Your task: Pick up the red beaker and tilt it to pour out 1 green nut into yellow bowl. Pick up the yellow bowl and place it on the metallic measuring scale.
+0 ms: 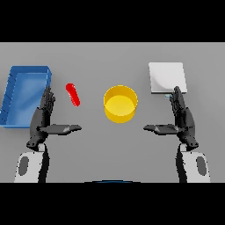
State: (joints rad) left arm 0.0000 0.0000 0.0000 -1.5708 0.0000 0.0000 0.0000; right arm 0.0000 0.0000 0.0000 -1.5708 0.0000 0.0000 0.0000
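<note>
The red beaker (73, 94) stands on the grey table as a slim red shape, left of centre. At the centre stands the yellow bowl (120, 103), its inside showing only yellow. The metallic measuring scale (167, 77) is a pale square plate at the back right. My left hand (44, 116) rests below and left of the beaker, fingers straight and thumb pointing inward, holding nothing. My right hand (182, 116) mirrors it just below the scale, open and empty. No green nut is visible.
A blue rectangular bin (24, 94) sits at the far left, close beside my left hand. Both white and grey forearms enter from the lower edge.
</note>
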